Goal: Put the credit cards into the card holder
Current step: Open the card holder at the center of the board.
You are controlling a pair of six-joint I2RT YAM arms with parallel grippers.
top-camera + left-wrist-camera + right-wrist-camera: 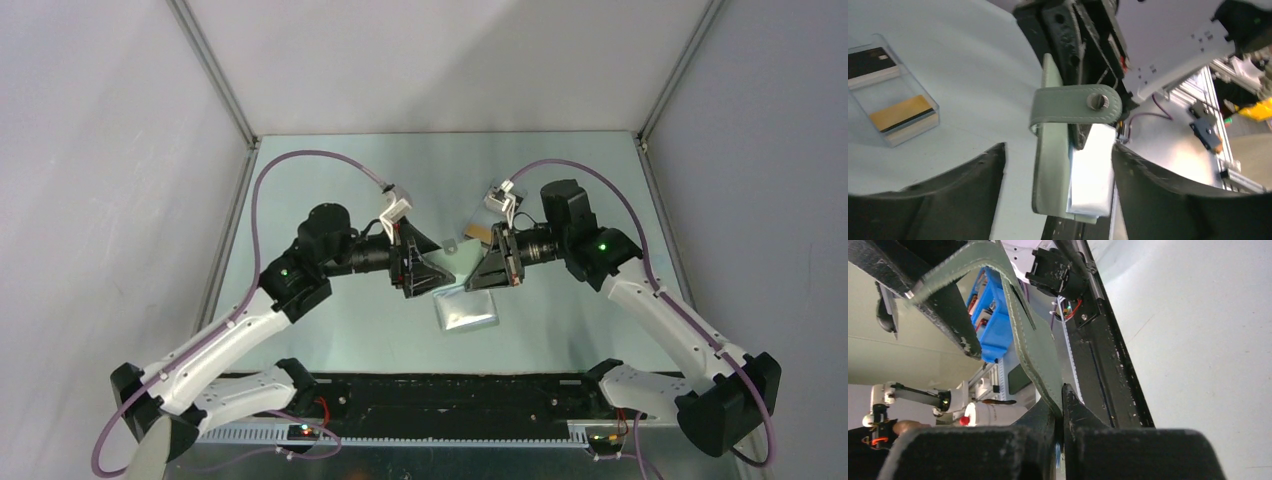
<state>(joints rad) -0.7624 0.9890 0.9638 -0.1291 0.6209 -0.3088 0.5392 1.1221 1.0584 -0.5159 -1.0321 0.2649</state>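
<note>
The grey-green card holder (1050, 165) is held up off the table with its snap tab (1075, 105) folded across the front and a pale inside (1093, 172) showing. My right gripper (1063, 400) is shut on the holder's edge (1035, 355); its black fingers (1083, 45) show above the holder in the left wrist view. My left gripper (1058, 150) is open, with one finger on each side of the holder. An orange-gold credit card (900, 111) and a black one (868, 62) lie in a clear tray (923, 131). From above, the holder (465, 305) hangs between the left gripper (425, 272) and the right gripper (492, 270).
The clear tray (475, 233) sits on the table just behind the two grippers. Grey enclosure walls stand at the left, right and back. A black rail (450, 395) runs along the near edge between the arm bases.
</note>
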